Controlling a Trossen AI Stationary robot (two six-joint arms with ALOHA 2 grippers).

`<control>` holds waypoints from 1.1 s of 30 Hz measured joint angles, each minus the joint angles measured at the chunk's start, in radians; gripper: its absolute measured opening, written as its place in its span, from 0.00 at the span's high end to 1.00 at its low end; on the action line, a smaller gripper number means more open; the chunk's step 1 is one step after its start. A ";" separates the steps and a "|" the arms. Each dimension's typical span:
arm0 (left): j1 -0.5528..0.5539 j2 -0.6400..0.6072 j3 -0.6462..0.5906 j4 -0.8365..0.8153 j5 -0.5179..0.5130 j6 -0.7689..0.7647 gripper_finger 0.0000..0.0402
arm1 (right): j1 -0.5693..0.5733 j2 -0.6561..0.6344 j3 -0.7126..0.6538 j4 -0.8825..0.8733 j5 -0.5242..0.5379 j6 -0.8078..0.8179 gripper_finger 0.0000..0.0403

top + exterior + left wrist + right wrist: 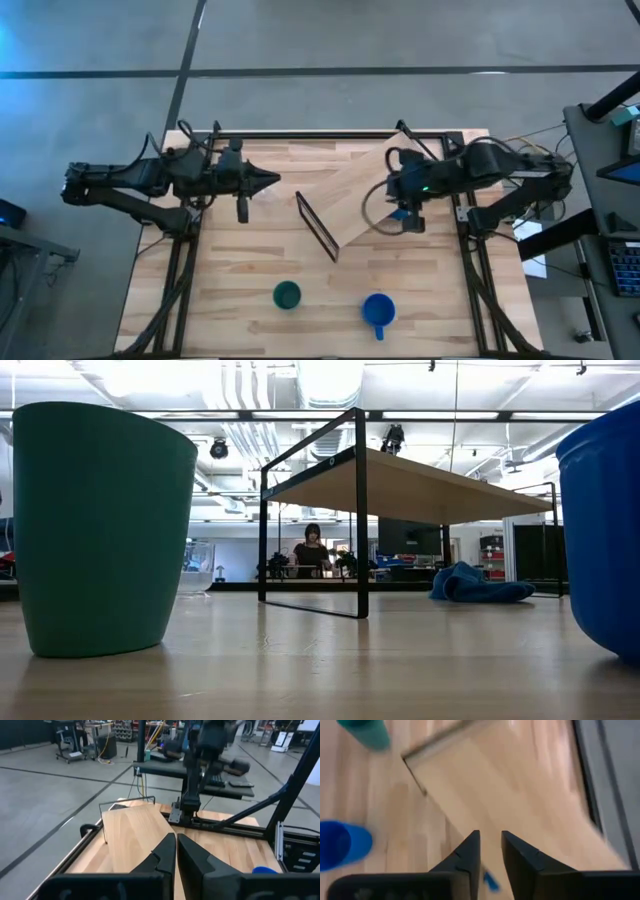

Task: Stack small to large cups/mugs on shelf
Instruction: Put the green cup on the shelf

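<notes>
The shelf (352, 188), a light plank on black wire legs, stands slantwise in the middle of the table; the low view shows its legs (360, 510) on the tabletop. The dark green cup (287, 295) and the blue mug (378, 310) stand upright near the table's near edge, apart from each other. The clear glass cup shows faintly to the left of the shelf. My left gripper (272, 180) hangs shut to the left of the shelf, pointing toward it. My right gripper (490, 842) is over the shelf's right end, fingers a narrow gap apart, pointing down.
A blue cloth (480, 584) lies on the table beside the shelf. A black frame rail (330, 135) runs along the table's far edge. Bare tabletop lies between the shelf and the two cups. A person (312, 548) is in the room far behind.
</notes>
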 joint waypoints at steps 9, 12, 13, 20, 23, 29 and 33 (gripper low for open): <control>0.000 -0.026 -0.001 -0.001 0.000 0.000 1.00 | 0.000 0.133 0.033 -0.215 -0.109 0.237 0.74; 0.002 -0.030 -0.001 -0.003 0.000 0.000 1.00 | 0.000 0.157 0.033 -0.199 -0.212 0.319 0.76; 0.002 -0.030 -0.002 -0.004 0.000 0.000 1.00 | 0.001 0.165 0.033 -0.202 -0.234 0.330 0.76; 0.002 -0.027 -0.002 -0.001 0.000 0.000 1.00 | 0.015 0.200 0.033 -0.201 -0.255 0.371 0.80; 0.002 -0.022 -0.002 -0.001 0.001 0.000 1.00 | 0.027 0.215 0.033 -0.197 -0.255 0.385 0.81; 0.002 -0.018 -0.002 0.001 0.004 -0.001 1.00 | 0.067 0.240 0.032 -0.188 -0.255 0.524 0.80; 0.002 -0.020 -0.002 -0.002 0.047 -0.092 1.00 | 0.118 0.251 0.030 -0.182 -0.259 0.619 0.81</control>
